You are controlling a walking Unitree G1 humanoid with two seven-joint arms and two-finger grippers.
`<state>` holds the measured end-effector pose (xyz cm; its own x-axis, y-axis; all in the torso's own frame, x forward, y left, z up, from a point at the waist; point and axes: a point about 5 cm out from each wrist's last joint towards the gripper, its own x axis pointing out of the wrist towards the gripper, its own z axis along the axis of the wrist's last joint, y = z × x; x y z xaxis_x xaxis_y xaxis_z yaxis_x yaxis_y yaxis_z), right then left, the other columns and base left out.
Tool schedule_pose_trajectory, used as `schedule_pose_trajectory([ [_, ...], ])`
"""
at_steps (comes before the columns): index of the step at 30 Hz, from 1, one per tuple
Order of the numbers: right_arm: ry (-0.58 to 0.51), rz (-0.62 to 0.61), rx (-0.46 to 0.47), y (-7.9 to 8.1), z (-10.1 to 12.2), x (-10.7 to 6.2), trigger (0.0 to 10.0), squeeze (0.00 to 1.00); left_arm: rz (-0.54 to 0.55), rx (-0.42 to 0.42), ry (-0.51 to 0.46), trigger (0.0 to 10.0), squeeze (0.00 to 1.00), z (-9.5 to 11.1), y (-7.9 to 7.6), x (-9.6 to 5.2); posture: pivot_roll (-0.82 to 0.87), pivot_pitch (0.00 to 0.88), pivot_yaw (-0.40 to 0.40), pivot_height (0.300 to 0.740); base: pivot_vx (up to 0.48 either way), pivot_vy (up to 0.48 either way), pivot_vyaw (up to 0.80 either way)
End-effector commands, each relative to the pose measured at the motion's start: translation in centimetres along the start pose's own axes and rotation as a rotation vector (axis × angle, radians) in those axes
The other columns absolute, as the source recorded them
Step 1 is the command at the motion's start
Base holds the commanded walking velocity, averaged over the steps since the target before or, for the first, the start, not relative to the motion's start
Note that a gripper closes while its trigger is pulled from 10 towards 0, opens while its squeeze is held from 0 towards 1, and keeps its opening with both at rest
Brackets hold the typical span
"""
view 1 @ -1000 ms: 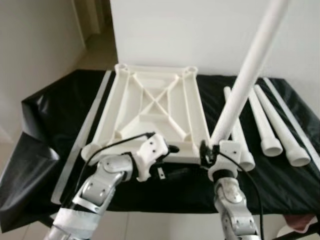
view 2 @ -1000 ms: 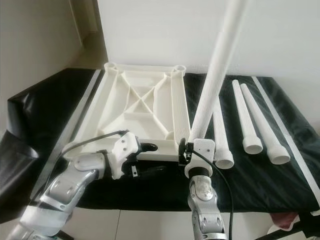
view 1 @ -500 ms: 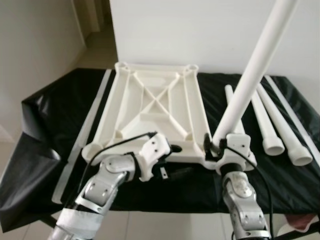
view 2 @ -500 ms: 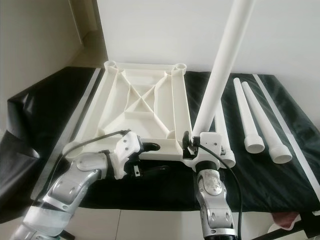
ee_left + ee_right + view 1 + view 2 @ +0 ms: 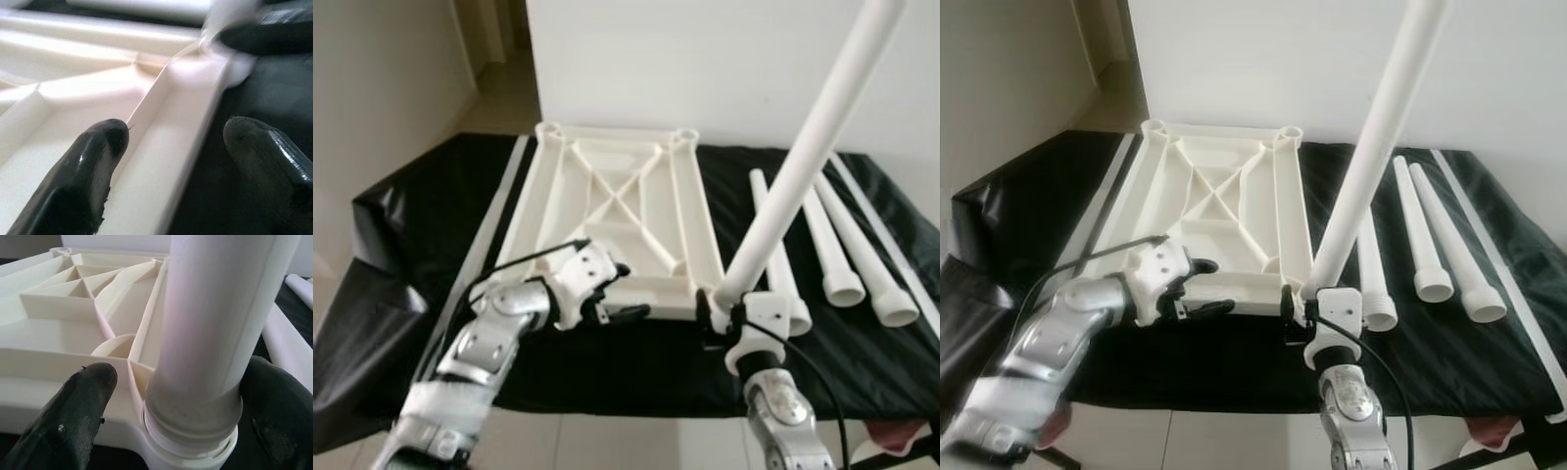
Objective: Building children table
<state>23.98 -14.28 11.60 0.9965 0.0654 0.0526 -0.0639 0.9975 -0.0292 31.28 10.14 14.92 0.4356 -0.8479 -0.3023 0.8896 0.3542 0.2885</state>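
Your right gripper [image 5: 171, 431] is open around the base of a long white plastic table leg [image 5: 803, 162], which leans up and to the right with its foot seated at the near right corner of the upside-down white ribbed plastic tabletop [image 5: 617, 211]. That tabletop lies flat on the black-covered counter [image 5: 401, 245]. Your left gripper [image 5: 168, 161] straddles its near edge rib, fingers spread apart. Three spare white legs [image 5: 842, 245] lie to the right
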Motion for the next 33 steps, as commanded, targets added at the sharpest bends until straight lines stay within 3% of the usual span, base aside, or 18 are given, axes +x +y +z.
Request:
schedule_pose_trajectory([
  [1, 0.021, 0.019, 0.0, 0.0, -0.2, -0.3, 10.0, 0.0, 0.243, 0.012, 0.034, 10.0, 0.0, -0.4, 1.7, -0.2, 0.03, 0.0, -0.028, 0.74, 0.0, 0.0, 0.0],
  [9, 0.054, 0.115, -0.021, 0.2, -0.8, -1.8, 10.0, 0.0, 0.408, -0.05, 0.08, 10.0, 0.0, -1.1, 4.2, -0.3, 0.02, 0.0, -0.018, 0.74, 0.0, 0.0, 0.0],
  [12, 0.078, 0.149, -0.035, -0.3, -1.1, -2.7, 10.0, 0.0, 0.481, -0.055, 0.102, 10.0, 0.0, -1.3, 5.3, -0.6, 0.02, 0.0, -0.012, 0.74, 0.0, 0.0, 0.0],
  [18, 0.097, 0.163, -0.047, -1.0, -1.4, -3.0, 10.0, 0.0, 0.572, -0.054, 0.128, 10.0, 0.0, -1.5, 6.7, -1.3, 0.02, 0.0, -0.008, 0.74, 0.0, 0.0, 0.0],
  [23, 0.098, 0.217, -0.014, -0.2, -1.3, -3.0, 10.0, 0.0, 0.652, -0.035, 0.208, 10.0, 0.0, -2.3, 7.9, -2.2, 0.02, 0.0, -0.003, 0.74, 0.0, 0.0, 0.0],
  [27, 0.092, 0.232, -0.022, 0.0, -1.2, -2.8, 10.0, 0.0, 0.622, -0.05, 0.239, 10.0, 0.0, -2.6, 7.9, -1.7, 0.02, 0.0, -0.005, 0.74, 0.0, 0.0, 0.0],
  [33, 0.074, 0.259, -0.025, 0.0, -0.9, -2.4, 10.0, 0.0, 0.562, -0.141, 0.217, 10.0, 0.0, -2.3, 7.8, -0.7, 0.02, 0.0, -0.005, 0.74, 0.0, 0.0, 0.0],
])
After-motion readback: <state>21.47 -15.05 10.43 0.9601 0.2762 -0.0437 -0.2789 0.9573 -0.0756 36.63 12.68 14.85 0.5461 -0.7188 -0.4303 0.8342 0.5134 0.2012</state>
